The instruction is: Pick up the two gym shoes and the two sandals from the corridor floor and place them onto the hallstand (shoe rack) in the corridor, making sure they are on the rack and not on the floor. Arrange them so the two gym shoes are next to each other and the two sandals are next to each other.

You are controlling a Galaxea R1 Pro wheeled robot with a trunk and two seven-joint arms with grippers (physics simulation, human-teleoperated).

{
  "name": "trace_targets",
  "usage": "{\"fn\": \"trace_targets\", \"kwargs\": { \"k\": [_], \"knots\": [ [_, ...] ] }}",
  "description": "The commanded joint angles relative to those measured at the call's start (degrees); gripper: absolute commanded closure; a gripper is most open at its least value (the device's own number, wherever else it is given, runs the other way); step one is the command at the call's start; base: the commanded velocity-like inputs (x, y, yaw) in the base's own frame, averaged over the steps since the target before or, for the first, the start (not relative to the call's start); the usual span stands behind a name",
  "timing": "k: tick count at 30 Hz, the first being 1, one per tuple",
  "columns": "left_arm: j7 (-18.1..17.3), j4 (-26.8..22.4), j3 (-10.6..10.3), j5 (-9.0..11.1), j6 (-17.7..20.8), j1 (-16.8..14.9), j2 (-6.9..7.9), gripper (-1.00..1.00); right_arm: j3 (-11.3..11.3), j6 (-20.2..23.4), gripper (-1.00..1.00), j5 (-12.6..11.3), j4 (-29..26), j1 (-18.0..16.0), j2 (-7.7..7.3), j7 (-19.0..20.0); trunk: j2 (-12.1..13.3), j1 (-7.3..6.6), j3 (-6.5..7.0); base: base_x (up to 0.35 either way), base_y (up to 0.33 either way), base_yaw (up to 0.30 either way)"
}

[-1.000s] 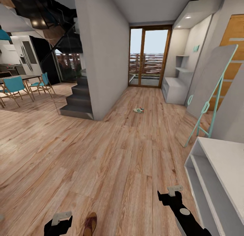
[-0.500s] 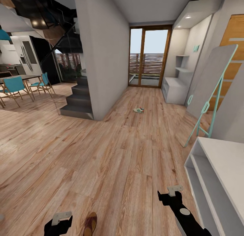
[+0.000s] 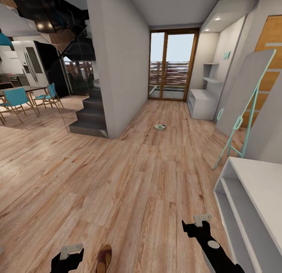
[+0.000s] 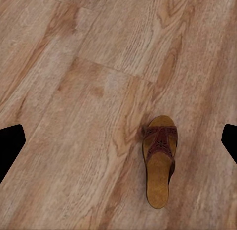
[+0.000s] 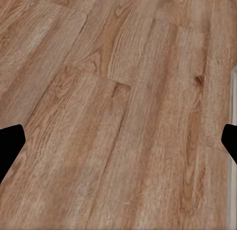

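My left gripper (image 4: 118, 141) is spread wide over the floor (image 3: 129, 179), its dark fingertips just poking in at the two sides of the left wrist view, holding nothing and touching nothing. Between them and below lies one sandal (image 4: 159, 166), flat on the planks, strap toward the top of that picture. From the head camera I see the same sandal (image 3: 103, 258) at the bottom edge, cut off by the frame, just beside my left gripper (image 3: 67, 257). My right gripper (image 5: 118, 141) is equally wide and empty, over bare planks; in the head view the right gripper (image 3: 197, 225) hangs near the white bench (image 3: 250, 194) at my right, whose pale edge (image 5: 234, 141) clips the side of the right wrist view.

Far down the corridor one gym shoe (image 3: 160, 127) sits alone on the floor, too small for me to make out its detail or tell whether a second is behind it. Beyond it, against the right wall, stands the hallstand (image 3: 201, 102), small at this range; its lower shelves I cannot read.

Between me and the shoe the floor is open. The wall corner (image 3: 117, 136) and stairs (image 3: 90, 116) bound the left, a leaning panel (image 3: 244, 93) on teal legs the right
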Motion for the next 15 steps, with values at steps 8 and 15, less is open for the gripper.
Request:
{"fn": "trace_targets", "kwargs": {
  "k": [8, 15],
  "knots": [
    [0.0, -0.4, -0.3, 0.1, 0.3, -0.7, -0.41, -1.00, 0.1, 0.2, -1.00, 0.4, -8.2, 0.0, 0.19, 0.1, -3.2, 1.76, -1.49, 0.000, 0.000, 0.000],
    [0.0, -0.3, -0.5, 0.1, 0.4, -0.9, -0.72, -1.00, 0.1, 0.3, -1.00, 0.4, -13.9, 0.0, 0.18, 0.1, -6.1, 3.30, -2.75, 0.000, 0.000, 0.000]
  ]
}}
